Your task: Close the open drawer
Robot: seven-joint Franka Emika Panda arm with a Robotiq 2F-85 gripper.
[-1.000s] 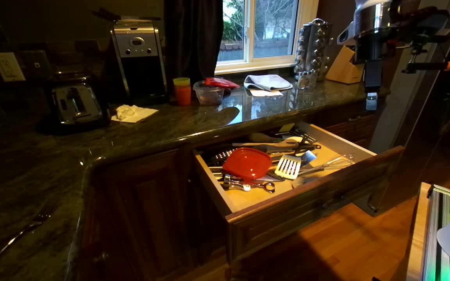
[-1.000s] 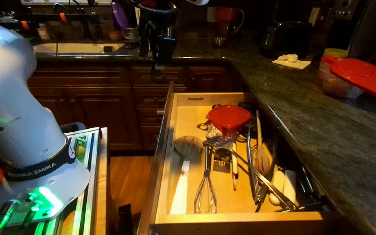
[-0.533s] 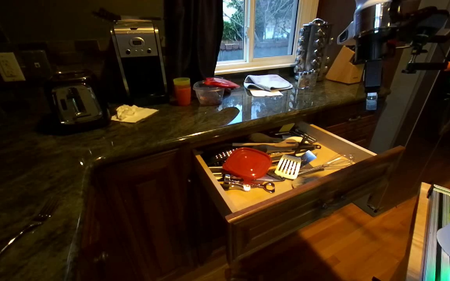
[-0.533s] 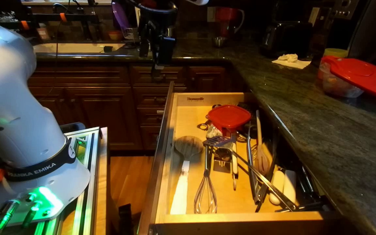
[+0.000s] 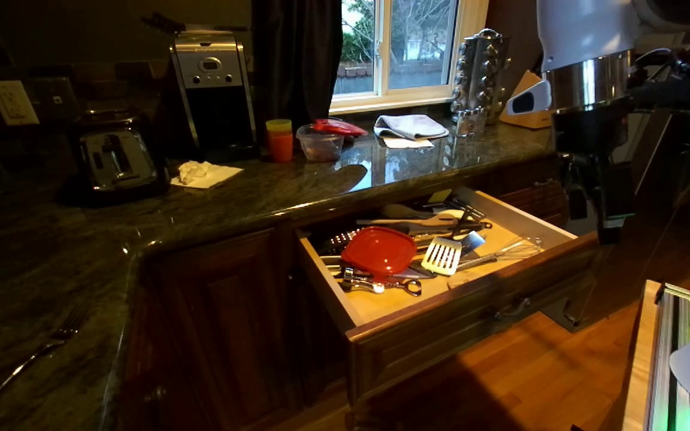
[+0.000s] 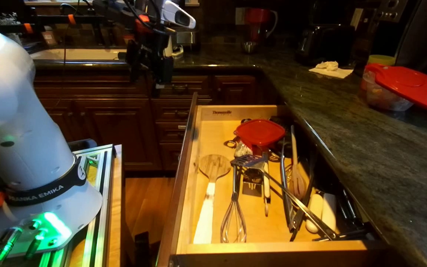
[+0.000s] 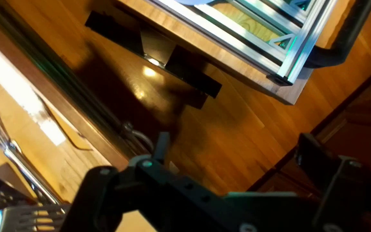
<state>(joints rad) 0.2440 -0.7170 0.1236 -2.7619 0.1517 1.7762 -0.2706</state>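
The jaws, spread and empty, now hang lower, outside the open drawer (image 5: pixel 441 335), apparently lining up a push.

In an exterior view, the gripper (image 5: pixel 593 222) has come down from the right end of the countertop's (image 5: pixel 297 185) front edge to well below it, and the arm (image 5: pixel 587 33) now hides more of the knife block (image 5: pixel 524 120). In an exterior view, a round wooden utensil head (image 6: pixel 214 167), shaded before, is brightly lit; the gripper sits farther from the countertop's inner corner.
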